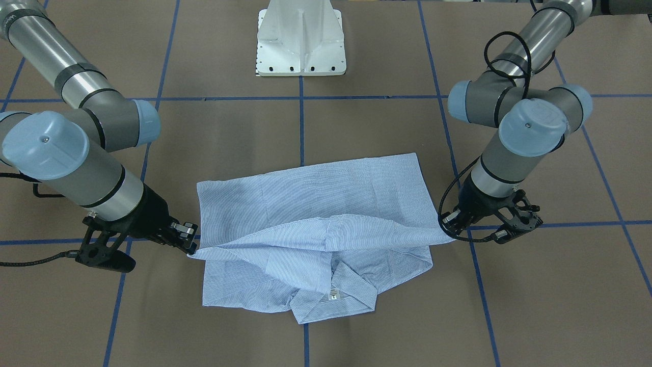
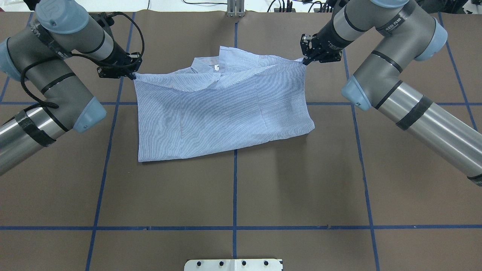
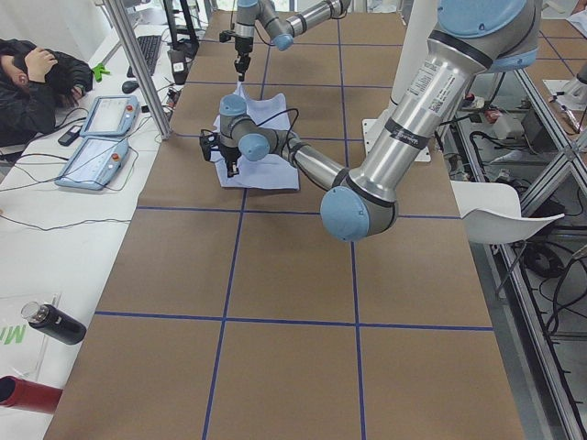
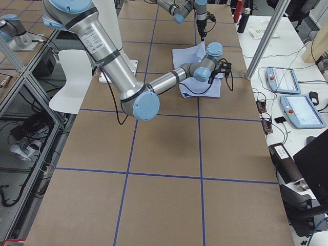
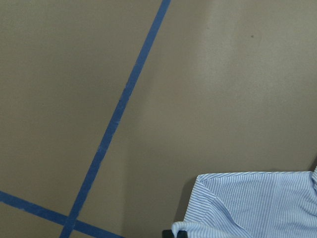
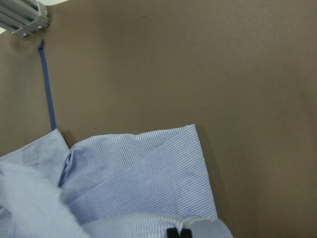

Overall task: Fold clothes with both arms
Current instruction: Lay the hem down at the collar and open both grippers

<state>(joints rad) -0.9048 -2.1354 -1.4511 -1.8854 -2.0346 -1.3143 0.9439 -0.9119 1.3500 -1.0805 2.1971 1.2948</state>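
Shirt (image 2: pixel 222 109) lies upper centre in the overhead view, its collar partly hidden under the raised fold. Left gripper (image 2: pixel 132 74) and right gripper (image 2: pixel 305 60) each clamp a lifted corner, their fingertips largely obscured. Bare table (image 2: pixel 233 195) lies below.

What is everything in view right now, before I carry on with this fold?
shirt: one, light blue with fine white stripes, table centre, part folded, collar on the side away from the robot
label: one, white, inside the collar
table: one, brown with a blue tape grid
pedestal base: one, white, robot's side of the table
control pendants: two, pale grey-blue, side bench
bottles: two, one black, one red, side bench
person: one, dark clothes, seated at the bench
left arm, right arm: two, silver-grey with pale blue caps
left claw, right claw: two, black, each shut on a raised shirt corner
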